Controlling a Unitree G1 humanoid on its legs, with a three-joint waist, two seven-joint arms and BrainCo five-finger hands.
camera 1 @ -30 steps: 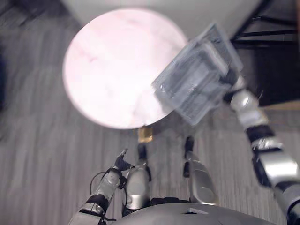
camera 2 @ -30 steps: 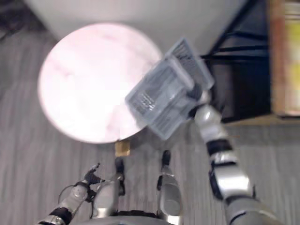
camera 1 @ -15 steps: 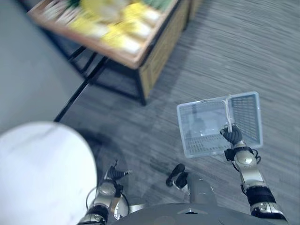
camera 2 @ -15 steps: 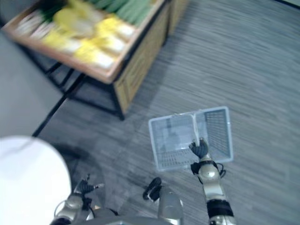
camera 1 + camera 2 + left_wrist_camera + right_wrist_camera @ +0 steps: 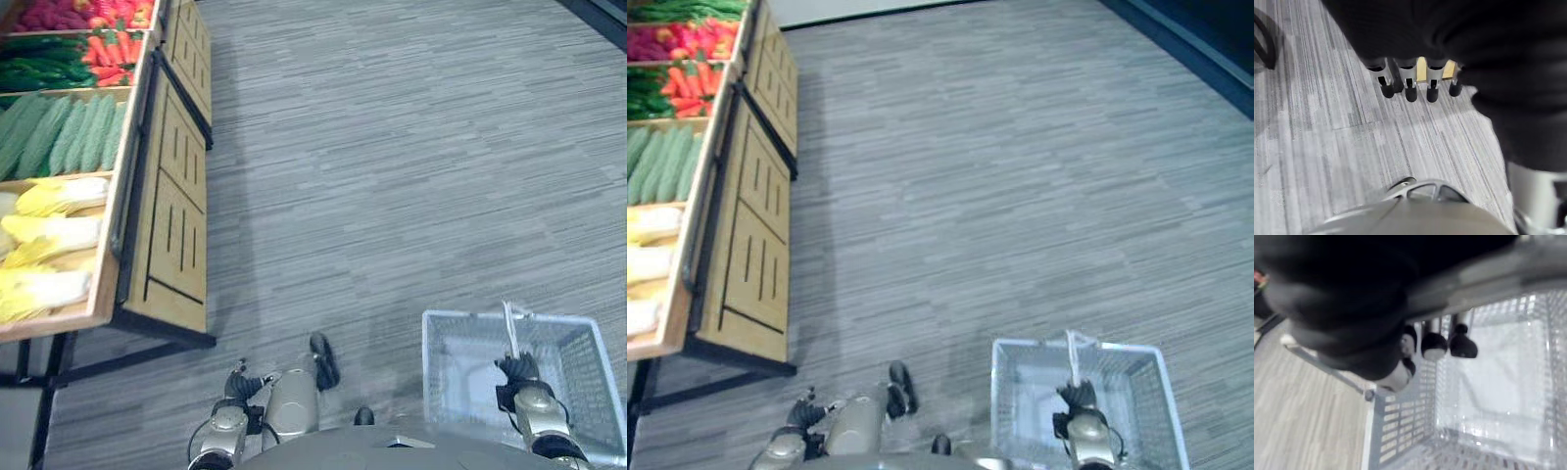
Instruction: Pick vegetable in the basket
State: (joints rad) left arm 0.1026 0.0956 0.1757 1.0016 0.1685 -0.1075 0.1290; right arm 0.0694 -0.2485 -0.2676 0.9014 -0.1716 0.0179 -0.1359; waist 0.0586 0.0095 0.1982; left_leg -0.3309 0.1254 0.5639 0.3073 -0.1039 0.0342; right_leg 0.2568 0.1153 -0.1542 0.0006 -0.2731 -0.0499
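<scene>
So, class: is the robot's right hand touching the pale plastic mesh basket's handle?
Touching. In the left eye view the right hand is closed round the thin white handle over the basket.

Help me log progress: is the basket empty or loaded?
Empty. The basket shows a bare mesh floor and walls, with no vegetable inside, as it hangs from the right hand.

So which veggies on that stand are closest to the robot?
The pale yellow leafy ones, in the end bin of the wooden stand. The green cucumbers and orange carrots lie in bins farther away.
</scene>
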